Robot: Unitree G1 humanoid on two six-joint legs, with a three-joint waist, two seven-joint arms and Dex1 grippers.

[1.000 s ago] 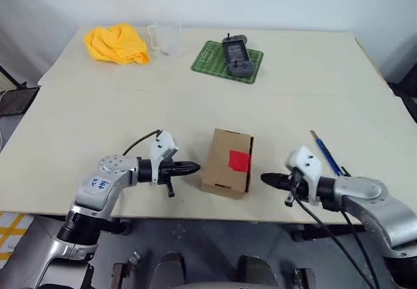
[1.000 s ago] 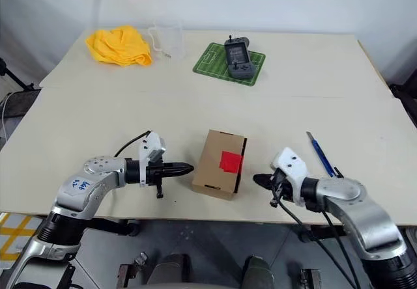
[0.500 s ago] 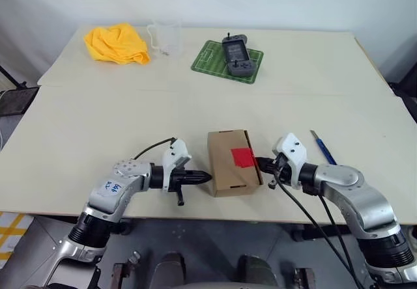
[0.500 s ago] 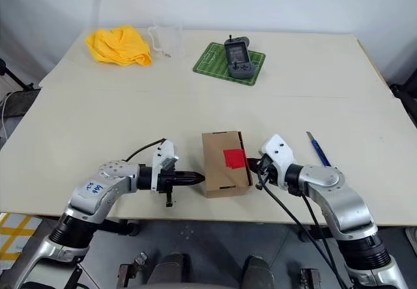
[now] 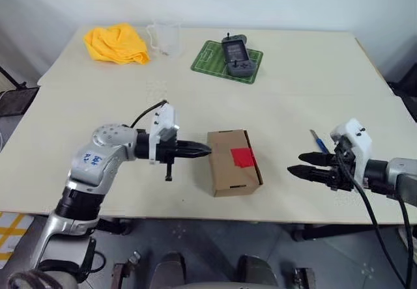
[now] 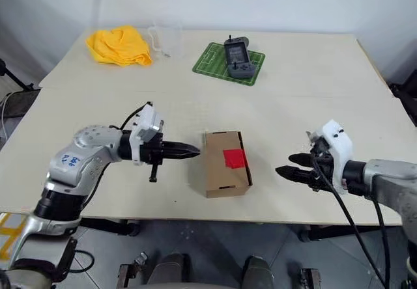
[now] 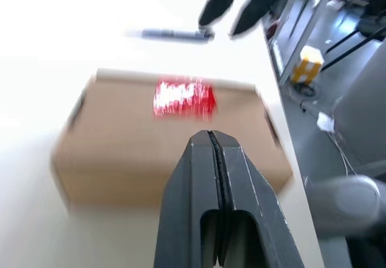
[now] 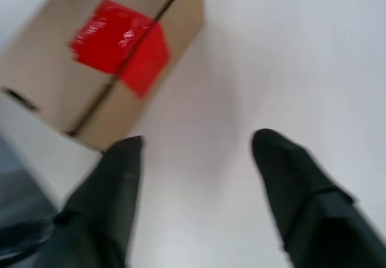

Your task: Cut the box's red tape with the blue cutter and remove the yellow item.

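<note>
Box (image 5: 232,162): small brown carton, flaps shut, lying flat near worktop's near edge, centre. Tape (image 5: 242,157): bright red square on top face, across flap seam, intact. Cutter (image 5: 318,142): slim blue stick, flat on worktop, well right of box, partly hidden.

2 silver-grey arms, white wrist housings, black cables, blue scrawl on the left arm (image 5: 94,161).

Right tool (image 8: 196,144) fingers spread, nothing between; box (image 8: 90,69) with red tape (image 8: 117,44) beyond.
</note>
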